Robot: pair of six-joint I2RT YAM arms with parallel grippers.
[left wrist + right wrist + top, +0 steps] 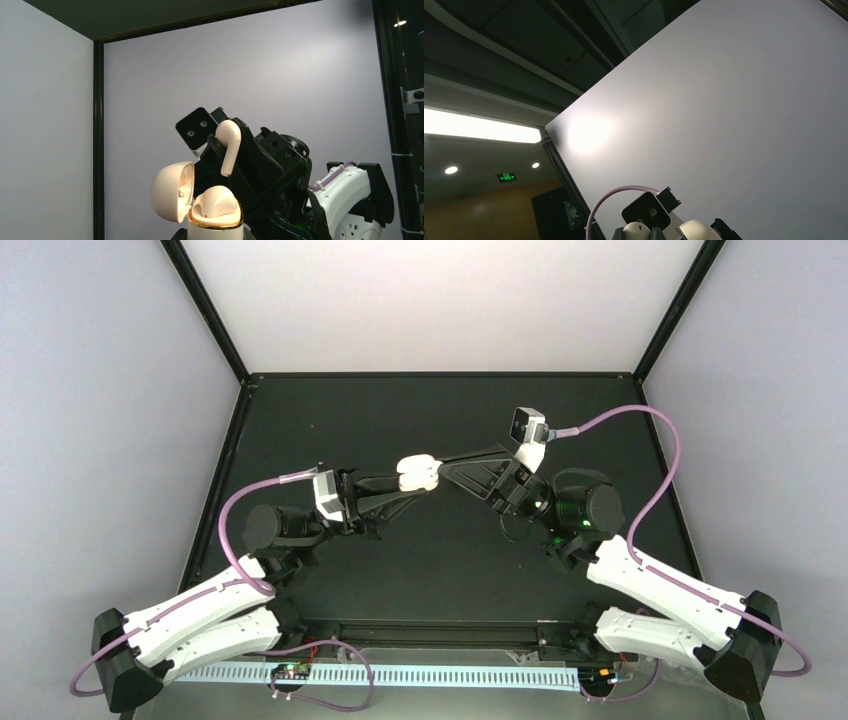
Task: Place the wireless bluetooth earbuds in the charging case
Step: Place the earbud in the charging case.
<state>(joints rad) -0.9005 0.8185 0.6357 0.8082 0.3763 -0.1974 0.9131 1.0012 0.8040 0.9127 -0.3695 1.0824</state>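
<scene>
From the near edge of the table [420, 570], the 2 arms reach inward and meet over its middle. The top view shows only a pale lump between the tips there. The left gripper [400, 490] is closed tight on the charging case [215, 232], which it holds up off the table. The right gripper [445, 466] comes in from the other side.

The left wrist view fills in what the overhead misses. Closest to its lens, the case stands upright with a gold rim. Its lid [170, 192] is swung open to the left, and 1 seated earbud [218, 200] sits in a well. Just above and behind is the held earbud [229, 145], bud up and stem pointing down. The black fingers of the right gripper are closed on it. It is clear of the case rim, with its stem tip over the seated bud. Behind it sits the right wrist camera [194, 129], then the pale side wall.

The right wrist view points upward and shows little of this. 2 pale rounded shapes sit at its bottom edge, and which one is the case I cannot tell. A purple cable [609, 200] loops above them. Farther off are a ceiling light strip [479, 127] and a green exit sign [505, 176].
</scene>
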